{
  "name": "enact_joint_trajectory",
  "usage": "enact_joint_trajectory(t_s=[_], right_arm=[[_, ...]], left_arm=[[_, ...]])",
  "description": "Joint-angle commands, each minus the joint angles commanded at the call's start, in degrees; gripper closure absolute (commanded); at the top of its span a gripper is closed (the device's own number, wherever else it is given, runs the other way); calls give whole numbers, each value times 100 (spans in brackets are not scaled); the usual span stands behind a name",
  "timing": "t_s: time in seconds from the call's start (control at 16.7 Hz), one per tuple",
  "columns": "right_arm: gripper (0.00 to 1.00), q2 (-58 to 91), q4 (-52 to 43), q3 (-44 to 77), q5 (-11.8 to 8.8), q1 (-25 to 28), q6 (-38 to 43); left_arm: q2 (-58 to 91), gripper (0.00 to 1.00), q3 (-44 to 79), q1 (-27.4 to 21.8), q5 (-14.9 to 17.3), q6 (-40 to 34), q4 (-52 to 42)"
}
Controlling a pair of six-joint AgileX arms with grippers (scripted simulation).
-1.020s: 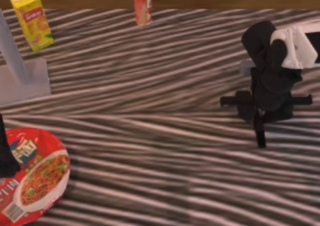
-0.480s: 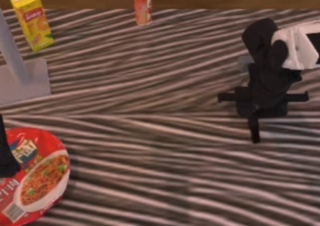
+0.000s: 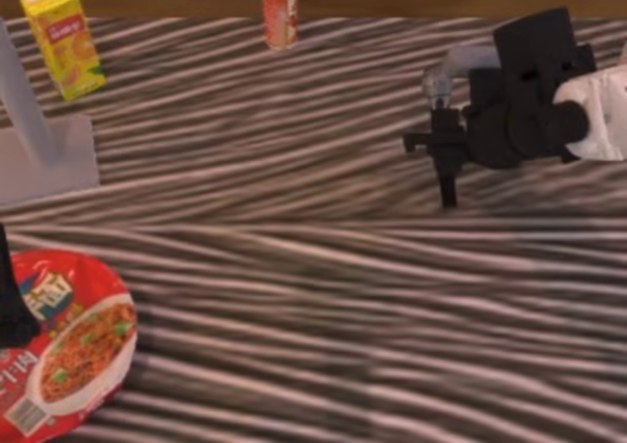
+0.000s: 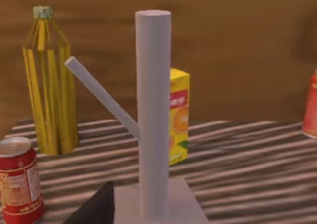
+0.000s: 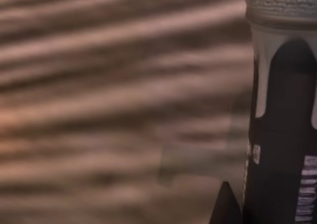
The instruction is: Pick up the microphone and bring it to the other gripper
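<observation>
My right gripper (image 3: 443, 145) hangs above the table's right rear part, shut on the microphone (image 3: 448, 186). The mic's thin black handle points toward the table's front and its silver mesh head (image 3: 437, 78) toward the back. In the right wrist view the microphone (image 5: 285, 135) fills one side, mesh head at one end, with one dark fingertip (image 5: 225, 209) against the handle. My left gripper (image 3: 10, 301), the other gripper, is parked at the table's left edge beside the noodle bowl, mostly cut off by the frame.
A red noodle bowl (image 3: 73, 355) lies at the front left. A grey stand (image 3: 49, 159) is at the left, a yellow juice carton (image 3: 64, 39) behind it, an orange can (image 3: 279, 10) at the back. The left wrist view adds a yellow bottle (image 4: 47, 85) and a red can (image 4: 17, 179).
The right arm has risen and swung toward the table's back and left with the microphone, turning its wrist. The left arm has not moved.
</observation>
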Motion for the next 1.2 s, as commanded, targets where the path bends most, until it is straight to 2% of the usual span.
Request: enact_joint_trajectory(t_s=[0.42, 0.66, 0.84, 1.08, 1.2], right_arm=[[100, -806, 3697, -1082, -1115, -35, -762], [100, -1291, 4970, -1487, -1554, -61, -1097], [100, -1439, 5284, -1589, -1678, -68, -1198], [100, -1419, 5270, -1562, -1670, -39, -1183], [100, -1493, 5249, -1601, -1586, 54, -1178]], left_arm=[[0, 0, 0, 0, 0, 0, 0], [0, 0, 0, 0, 0, 0, 0], [0, 0, 0, 0, 0, 0, 0], [0, 0, 0, 0, 0, 0, 0], [0, 0, 0, 0, 0, 0, 0]])
